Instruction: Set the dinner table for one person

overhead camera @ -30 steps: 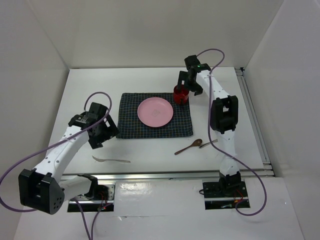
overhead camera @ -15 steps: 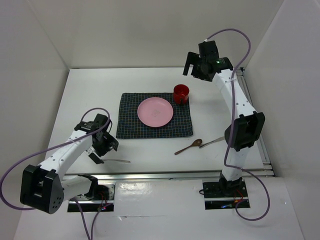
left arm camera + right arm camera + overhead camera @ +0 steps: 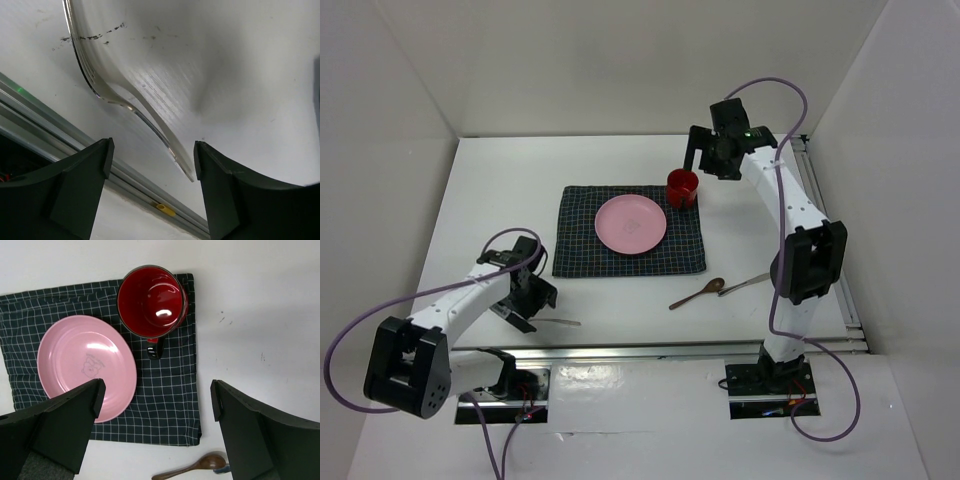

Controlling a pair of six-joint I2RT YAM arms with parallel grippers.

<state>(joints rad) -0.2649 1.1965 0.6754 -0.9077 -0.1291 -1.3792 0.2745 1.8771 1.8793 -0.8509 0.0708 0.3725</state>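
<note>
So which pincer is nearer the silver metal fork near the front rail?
Left. The left pincer sits low over the silver metal fork, open and straddling its handle. The right pincer hangs far away, above the red mug.

Left claw (image 3: 152, 150) low, jaws apart; right claw (image 3: 157, 390) high, jaws wide.
</note>
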